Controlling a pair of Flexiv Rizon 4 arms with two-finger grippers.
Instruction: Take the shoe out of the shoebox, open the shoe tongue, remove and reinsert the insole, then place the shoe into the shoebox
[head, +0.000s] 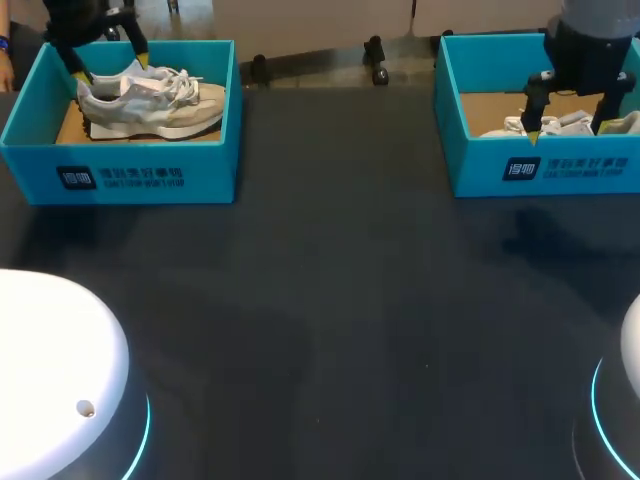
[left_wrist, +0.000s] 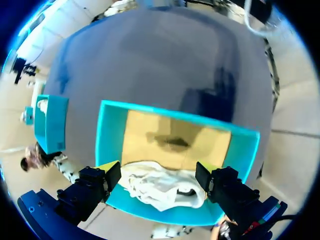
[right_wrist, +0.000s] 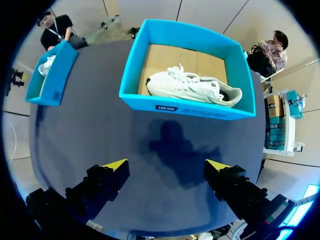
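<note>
Step in hand: looks like the lift-out, and nothing is gripped yet.
Left gripper (head: 108, 62): fingers apart, poised over the heel end of the grey shoe (head: 150, 105).
Grey shoe: sits sole-down in the left shoebox (head: 150, 175), far left, toe pointing right.
Right gripper (right_wrist: 167, 165): fingers wide, holding nothing, high over the table (head: 330, 320), near side of the right shoebox (right_wrist: 185, 107).
White shoe (right_wrist: 192, 87): lying in that far-right box.
Doing it well: come straight down, straddle the firm heel collar rather than the laces, pinch squarely, then rise clear of the box wall before moving nearer.
</note>
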